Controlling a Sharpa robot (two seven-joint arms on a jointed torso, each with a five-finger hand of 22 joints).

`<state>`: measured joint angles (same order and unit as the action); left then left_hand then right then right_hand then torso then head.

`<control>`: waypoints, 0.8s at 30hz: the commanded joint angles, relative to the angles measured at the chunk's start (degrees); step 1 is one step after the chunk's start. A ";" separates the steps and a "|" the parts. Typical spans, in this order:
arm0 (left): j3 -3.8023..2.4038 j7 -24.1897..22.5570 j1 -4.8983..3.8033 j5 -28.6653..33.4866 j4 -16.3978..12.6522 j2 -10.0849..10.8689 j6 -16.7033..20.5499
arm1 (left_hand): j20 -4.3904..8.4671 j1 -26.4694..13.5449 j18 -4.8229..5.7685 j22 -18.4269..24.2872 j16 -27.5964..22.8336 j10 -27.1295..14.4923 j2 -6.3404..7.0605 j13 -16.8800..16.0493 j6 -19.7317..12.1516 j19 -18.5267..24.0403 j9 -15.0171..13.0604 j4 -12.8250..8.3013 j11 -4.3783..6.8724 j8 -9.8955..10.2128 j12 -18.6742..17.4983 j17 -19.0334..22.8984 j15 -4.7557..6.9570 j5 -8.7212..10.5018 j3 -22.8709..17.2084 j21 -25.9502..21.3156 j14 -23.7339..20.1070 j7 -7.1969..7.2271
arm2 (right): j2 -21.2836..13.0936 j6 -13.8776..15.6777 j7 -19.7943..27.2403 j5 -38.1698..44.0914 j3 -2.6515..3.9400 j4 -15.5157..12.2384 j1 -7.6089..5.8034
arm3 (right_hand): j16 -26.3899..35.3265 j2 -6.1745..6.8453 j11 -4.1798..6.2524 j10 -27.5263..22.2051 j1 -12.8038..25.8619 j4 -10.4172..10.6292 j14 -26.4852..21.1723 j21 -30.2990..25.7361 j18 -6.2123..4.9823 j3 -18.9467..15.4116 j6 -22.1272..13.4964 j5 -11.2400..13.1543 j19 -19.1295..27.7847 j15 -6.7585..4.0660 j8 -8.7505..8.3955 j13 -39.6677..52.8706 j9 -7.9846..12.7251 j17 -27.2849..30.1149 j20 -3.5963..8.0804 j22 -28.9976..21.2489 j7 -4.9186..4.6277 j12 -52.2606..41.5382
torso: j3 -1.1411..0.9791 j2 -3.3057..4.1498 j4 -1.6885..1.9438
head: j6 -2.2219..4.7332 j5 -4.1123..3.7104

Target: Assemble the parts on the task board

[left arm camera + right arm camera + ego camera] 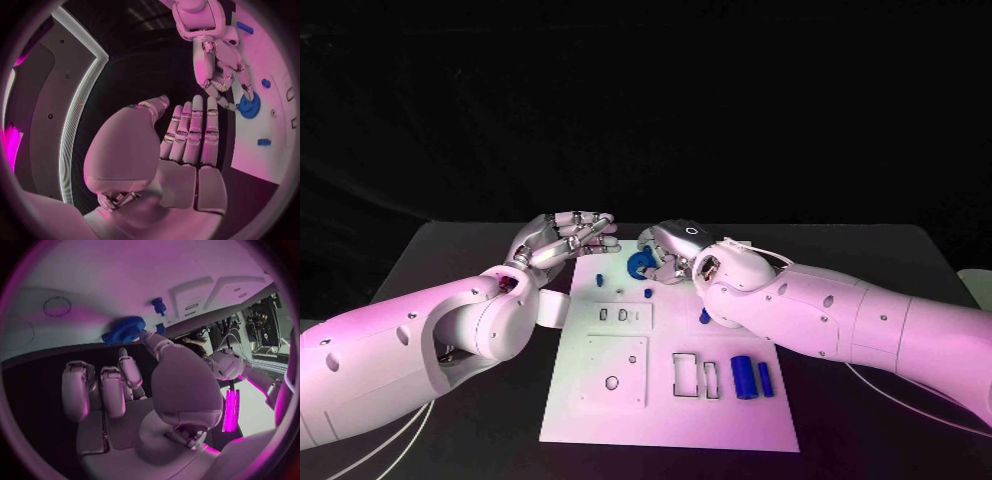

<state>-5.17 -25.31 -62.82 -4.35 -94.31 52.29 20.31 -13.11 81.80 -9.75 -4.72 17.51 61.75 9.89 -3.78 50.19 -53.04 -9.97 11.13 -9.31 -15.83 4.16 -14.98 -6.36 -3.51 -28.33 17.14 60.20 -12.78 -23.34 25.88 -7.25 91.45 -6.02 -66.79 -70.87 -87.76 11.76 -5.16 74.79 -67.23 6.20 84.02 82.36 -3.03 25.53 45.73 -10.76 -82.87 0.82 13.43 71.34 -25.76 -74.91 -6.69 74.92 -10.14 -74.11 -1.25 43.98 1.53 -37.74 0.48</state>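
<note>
1. We see the black table (877,250) carrying the white task board (589,400), whose long axis runs away from the robot toward the far edge.
2. Our left hand (564,240) hangs just off the board's far left corner, fingers nearly straight and close together, palm empty.
3. Our right hand (678,250) sits over the board's far end, its fingers touching the blue gear (642,265); we cannot tell whether they grip it or merely rest on it.
4. The gear, near the board's far edge, looks tilted on its seat in the right wrist view (125,330).
5. Two blue cylinders (751,378) lie side by side near the board's right edge, long axes pointing away from the robot.
6. A small blue peg (600,279) stands left of the gear.
</note>
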 commanded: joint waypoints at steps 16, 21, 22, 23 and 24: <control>-0.05 -0.22 -0.07 0.12 -0.18 0.17 -0.52 | -0.12 -0.40 -0.78 0.08 -0.24 0.10 -0.08 0.02 -0.12 -0.44 0.10 -0.01 -0.30 0.48 -0.36 -0.11 -0.26 0.25 -0.21 -0.29 0.03 -0.24 | -0.52 -6.43 1.01 -3.28 -0.01 0.23 0.10 | -0.19 -1.30 0.02 0.02 5.52 5.15 4.53 -0.84 0.23 -3.06 1.09 -3.65 0.36 0.16 -0.29 0.65 -0.27 -8.74 -0.41 5.27 0.27 -0.65 | -0.07 -0.01 -0.05 | -0.25 0.14; -0.05 -0.23 -0.07 0.12 -0.20 0.21 -0.52 | -0.12 -0.40 -0.78 0.08 -0.24 0.10 -0.08 0.02 -0.12 -0.44 0.10 -0.01 -0.30 0.48 -0.36 -0.11 -0.26 0.25 -0.21 -0.29 0.03 -0.24 | -0.64 -7.28 0.75 -3.56 -0.01 0.34 0.10 | -0.21 -1.40 0.03 0.06 5.93 5.56 4.55 -0.83 0.24 -3.25 1.11 -3.91 0.33 0.13 -0.36 0.70 -0.27 -8.79 -0.38 5.32 0.28 -0.71 | -0.05 -0.01 -0.13 | -0.24 0.15; -0.05 -0.23 -0.07 0.12 -0.20 0.22 -0.53 | -0.12 -0.40 -0.78 0.08 -0.24 0.10 -0.08 0.02 -0.12 -0.44 0.10 -0.01 -0.30 0.48 -0.36 -0.11 -0.26 0.25 -0.21 -0.29 0.03 -0.24 | -0.67 -7.45 0.73 -3.60 -0.02 0.36 0.10 | -0.21 -1.40 0.03 0.06 5.93 5.56 4.55 -0.83 0.24 -3.25 1.11 -3.91 0.33 0.13 -0.36 0.70 -0.27 -8.79 -0.38 5.32 0.28 -0.71 | -0.06 -0.01 -0.12 | -0.24 0.14; -0.05 -0.22 -0.07 0.12 -0.21 0.23 -0.54 | -0.12 -0.40 -0.78 0.08 -0.24 0.10 -0.08 0.02 -0.12 -0.44 0.10 -0.01 -0.30 0.48 -0.36 -0.11 -0.26 0.25 -0.21 -0.29 0.03 -0.24 | -0.71 -7.59 0.72 -3.64 -0.02 0.35 0.10 | -0.21 -1.40 0.03 0.06 5.93 5.56 4.55 -0.83 0.24 -3.25 1.11 -3.91 0.33 0.13 -0.36 0.70 -0.27 -8.79 -0.38 5.32 0.28 -0.71 | -0.06 -0.01 -0.12 | -0.24 0.14; -0.05 -0.23 -0.07 0.12 -0.21 0.23 -0.54 | -0.12 -0.40 -0.78 0.08 -0.24 0.10 -0.08 0.02 -0.12 -0.44 0.10 -0.01 -0.30 0.48 -0.36 -0.11 -0.26 0.25 -0.21 -0.29 0.03 -0.24 | -0.76 -7.68 0.69 -3.67 -0.02 0.31 0.10 | -0.21 -1.40 0.03 0.06 5.93 5.56 4.55 -0.83 0.24 -3.25 1.11 -3.91 0.33 0.13 -0.36 0.70 -0.27 -8.79 -0.38 5.32 0.28 -0.71 | -0.07 -0.01 -0.11 | -0.24 0.13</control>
<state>-5.17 -25.22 -62.82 -4.35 -94.37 52.56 20.35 -13.11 81.80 -9.75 -4.73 17.51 61.75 9.89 -3.78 50.18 -53.04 -9.92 11.14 -9.31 -15.49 4.16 -15.04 -6.36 -3.51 -28.31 17.14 60.20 -12.78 -24.09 20.64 -6.74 88.17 -6.00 -66.40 -70.84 -87.76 10.34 -5.34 74.61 -61.60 11.35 84.03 81.70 -3.04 22.28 46.39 -14.42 -82.46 0.82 13.05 71.99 -26.00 -74.90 -7.10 74.94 -9.90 -74.58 -1.31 43.96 1.43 -38.00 0.64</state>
